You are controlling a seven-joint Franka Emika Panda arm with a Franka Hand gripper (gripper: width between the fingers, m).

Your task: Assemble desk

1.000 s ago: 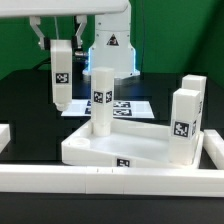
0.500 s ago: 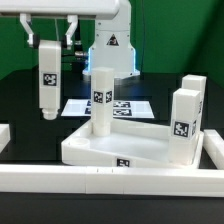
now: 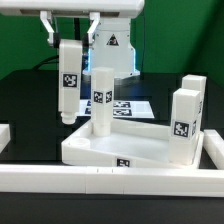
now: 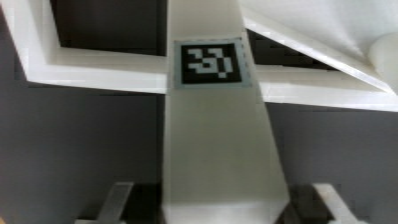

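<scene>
Hanging leg: a white block leg [image 3: 68, 82] hangs from the gripper [image 3: 69, 38] above the black table [image 3: 25, 105], clear of the surface, its upper end between the two fingers.
Gripper: fingers clamped on the leg's top end, one dark fingertip [image 3: 47, 34] on each side; in the wrist view the fingers [image 4: 119, 200] flank the leg [image 4: 214, 140] at the near edge of the picture.
Leg's place: toward the exterior view's left of the tabletop [image 3: 100, 150], just outside its rim and above its level, near the leg already standing there.
Long axis: close to vertical, tilted very slightly, free end pointing down at the table.
Tag on held leg: a black-and-white tag [image 3: 69, 80] faces the exterior camera about midway down; the wrist view shows a tag [image 4: 212, 61] on the face turned to that camera.
Tabletop: a large white tray with a raised rim lies flat on the table; the wrist view shows its rim [image 4: 107, 68] to the right of the leg.
Standing legs: one upright leg [image 3: 101, 100] rises from the tabletop's corner at the exterior view's left; two more legs [image 3: 184, 125] stand together at its right side.
Surroundings: the marker board [image 3: 131, 107] lies flat behind the tabletop; a long white border rail [image 3: 110, 180] runs along the front.
</scene>
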